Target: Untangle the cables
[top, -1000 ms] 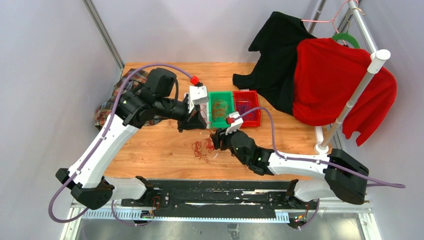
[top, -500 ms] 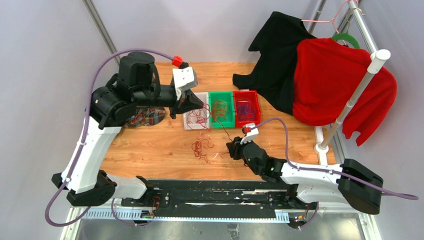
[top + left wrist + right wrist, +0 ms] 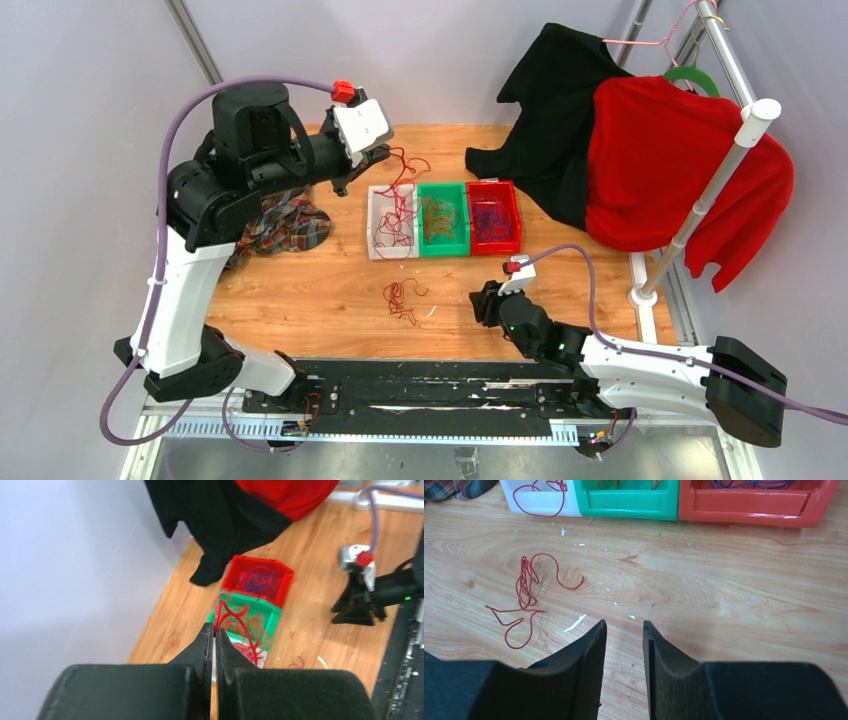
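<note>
The left claw (image 3: 214, 630) clamps red cables (image 3: 232, 616) hanging above the white bin (image 3: 374, 200). In front of the red bin, the right claw (image 3: 624, 627) hovers parted, empty, over the bench (image 3: 724, 580).

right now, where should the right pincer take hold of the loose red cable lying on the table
Take the loose red cable at its bunched middle, where several strands run side by side; the single curled tails lie flat and give less to pinch. Come straight down from above with the right pincer, since it lies flat on the table.
</note>
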{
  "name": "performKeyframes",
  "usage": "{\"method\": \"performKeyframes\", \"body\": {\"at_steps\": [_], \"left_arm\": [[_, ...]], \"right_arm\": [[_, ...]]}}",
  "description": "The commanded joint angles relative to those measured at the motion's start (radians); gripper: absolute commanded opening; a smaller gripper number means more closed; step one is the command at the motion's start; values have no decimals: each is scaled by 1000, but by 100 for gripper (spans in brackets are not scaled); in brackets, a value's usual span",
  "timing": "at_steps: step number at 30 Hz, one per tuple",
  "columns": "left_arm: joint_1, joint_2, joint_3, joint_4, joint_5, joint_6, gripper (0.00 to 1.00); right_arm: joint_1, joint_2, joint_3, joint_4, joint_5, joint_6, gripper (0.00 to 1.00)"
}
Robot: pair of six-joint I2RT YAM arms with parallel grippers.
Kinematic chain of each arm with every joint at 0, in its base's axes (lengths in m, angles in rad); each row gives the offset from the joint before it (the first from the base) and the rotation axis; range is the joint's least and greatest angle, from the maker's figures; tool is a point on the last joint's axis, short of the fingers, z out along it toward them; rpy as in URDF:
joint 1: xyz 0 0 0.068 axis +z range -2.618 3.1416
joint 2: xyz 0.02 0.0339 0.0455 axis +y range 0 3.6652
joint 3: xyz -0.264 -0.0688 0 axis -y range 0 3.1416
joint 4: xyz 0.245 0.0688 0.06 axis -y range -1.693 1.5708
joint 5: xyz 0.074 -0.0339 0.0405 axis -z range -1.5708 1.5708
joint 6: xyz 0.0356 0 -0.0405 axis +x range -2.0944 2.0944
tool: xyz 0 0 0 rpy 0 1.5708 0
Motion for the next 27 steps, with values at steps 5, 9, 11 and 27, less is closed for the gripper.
{"method": "performKeyframes", "body": {"at_steps": [5,9,11,27], "left_arm": [[3,-42,-192,170,-224,132,0],[49,-41,-270,216,-237,137,0],[80,-34,-305,246,-246,129,1],[197,35,-663,566,-184,31,0]], "right_arm": [[-4,-66,6,-86,46,13,34],[-4,-85,19,-110,49,2,35],[-4,-94,23,-125,52,-3,35],[-5,-168,11,-205,90,-11,36]]}}
